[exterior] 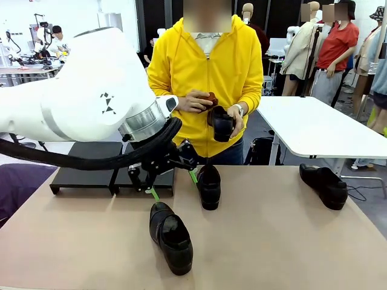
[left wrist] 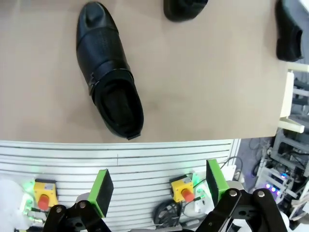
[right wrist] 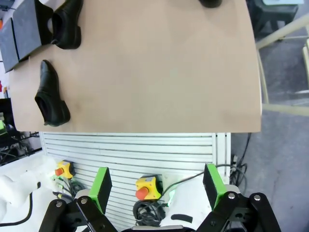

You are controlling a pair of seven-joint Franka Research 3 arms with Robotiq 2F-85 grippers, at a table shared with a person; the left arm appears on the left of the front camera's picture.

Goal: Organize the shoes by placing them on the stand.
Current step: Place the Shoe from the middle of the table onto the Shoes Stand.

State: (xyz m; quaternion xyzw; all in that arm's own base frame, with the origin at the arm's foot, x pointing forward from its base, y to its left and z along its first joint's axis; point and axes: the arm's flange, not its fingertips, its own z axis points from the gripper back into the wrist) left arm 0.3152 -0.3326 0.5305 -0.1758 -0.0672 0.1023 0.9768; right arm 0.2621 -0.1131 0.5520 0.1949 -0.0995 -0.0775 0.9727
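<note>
Okay so, the desk [exterior: 272,241] is mostly bare tan top. The left arm [exterior: 91,96] is the big thing here, reaching in over the far-left corner where the stand [exterior: 84,176] sits, and what I can see of the stand's top has nothing on it. The person [exterior: 205,60] at the far edge has the held shoe [exterior: 221,122] up off the desk, so that one's not up for grabs. Three more lie on the desk. The right shoe [exterior: 324,184] is way over by the far-right edge, the middle shoe [exterior: 209,186] is just beside the stand's right end, and the near shoe [exterior: 171,237] is close to the near edge, left of centre. The left jaws hang spread wide and empty above the gap between the near and middle shoes, so that arm is clearly the closer one. The right jaws are spread and empty too, out past the near edge. In the left wrist view the near shoe lies ahead of the green pads [left wrist: 101,191]. Its long axis runs roughly near-to-far on a slant, with the heel end almost at the near edge. My guess is the pads' line already crosses its width, so it's mostly a drop down. There's little room behind the heel and open desk to its right, and the middle shoe sits near the path to the stand.
</note>
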